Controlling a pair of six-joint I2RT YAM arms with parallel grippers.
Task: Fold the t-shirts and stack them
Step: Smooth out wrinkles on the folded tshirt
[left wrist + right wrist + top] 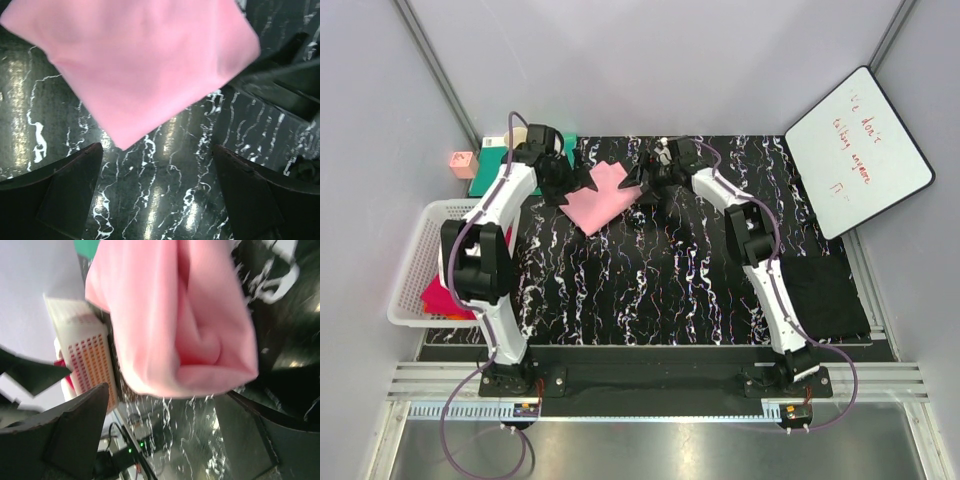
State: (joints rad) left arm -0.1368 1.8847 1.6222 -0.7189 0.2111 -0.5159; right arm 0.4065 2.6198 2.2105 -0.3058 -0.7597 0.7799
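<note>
A light pink t-shirt [600, 197], folded into a rough square, lies on the black marbled table [650, 290] near its far edge. My left gripper [561, 184] stands open at the shirt's left edge, and my right gripper [643, 183] stands open at its right edge. In the left wrist view the pink t-shirt [145, 65] fills the top, and the left gripper [157, 192] has only bare table between its fingers. From the right wrist the pink t-shirt [175, 315] shows its folded layers just beyond the open right gripper [160, 432]. A magenta-red t-shirt [445, 298] lies in the basket.
A white plastic basket [412, 250] sits on the table's left edge. A whiteboard [857, 150] leans at the far right, with a black mat [825, 295] in front of it. A green mat [492, 157] and a small pink box [462, 163] sit at the far left corner.
</note>
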